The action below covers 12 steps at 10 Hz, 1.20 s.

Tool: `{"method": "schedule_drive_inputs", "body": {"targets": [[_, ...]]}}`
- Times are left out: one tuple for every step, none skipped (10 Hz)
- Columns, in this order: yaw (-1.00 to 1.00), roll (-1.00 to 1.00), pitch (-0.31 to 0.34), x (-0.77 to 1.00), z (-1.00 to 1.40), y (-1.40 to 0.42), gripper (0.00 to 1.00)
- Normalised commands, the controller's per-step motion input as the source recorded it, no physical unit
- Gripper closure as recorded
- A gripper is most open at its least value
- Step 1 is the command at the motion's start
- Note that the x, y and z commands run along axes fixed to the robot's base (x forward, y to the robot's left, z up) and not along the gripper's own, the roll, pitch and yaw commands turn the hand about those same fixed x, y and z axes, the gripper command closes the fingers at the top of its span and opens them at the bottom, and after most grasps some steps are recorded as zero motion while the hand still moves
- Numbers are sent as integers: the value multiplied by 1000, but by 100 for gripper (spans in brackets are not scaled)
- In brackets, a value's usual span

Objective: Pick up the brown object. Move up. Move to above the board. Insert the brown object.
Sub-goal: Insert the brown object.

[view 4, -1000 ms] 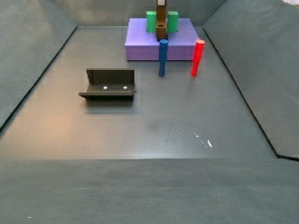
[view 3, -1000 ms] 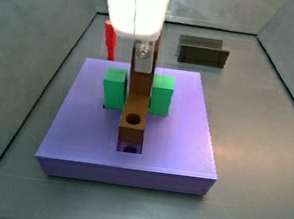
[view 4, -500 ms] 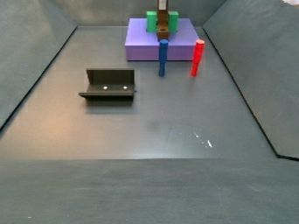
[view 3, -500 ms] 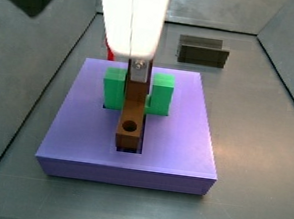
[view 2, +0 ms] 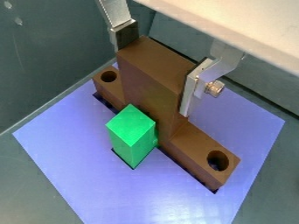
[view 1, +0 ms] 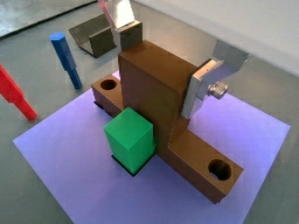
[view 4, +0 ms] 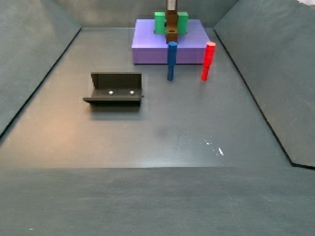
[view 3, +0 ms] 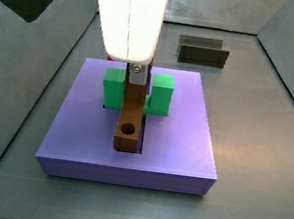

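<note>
The brown object is held lengthwise just over the groove of the lavender board, its upright crosspiece between the arms of the green block. My gripper comes down from above and is shut on the crosspiece. In both wrist views the fingers press the sides of the brown crosspiece, with my gripper over its top. The bar's round hole shows. In a side view the board stands at the far end, with my gripper above it.
A blue peg and a red peg stand upright just in front of the board. The fixture stands on the grey floor, left of centre. It also shows behind the board. Grey walls ring the floor.
My gripper has gone down a little with the brown object. The bar's free end has come down to just over the board's groove.
</note>
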Motion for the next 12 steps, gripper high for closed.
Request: {"method": "schedule_drive_inputs", "body": {"targets": [[-60,-63,-43,34,-386,0,100],[-31,-16,-61,157,-454,34,100],[0,0,-83,217,-351,26,100],[111,40,-96,291,-240,0,100],[97,43,-36,340,-229,0,100],[0,0,-29,220,-314,0,100],[0,0,-93,171,-469,0,100],[0,-34,-161,71,-654,40,100],[0,-47,-253,0,-731,71,100],[0,0,-286,-131,-603,20,100],[0,0,-56,-9,-146,0,100],[0,-26,0,0,0,0,100]]}}
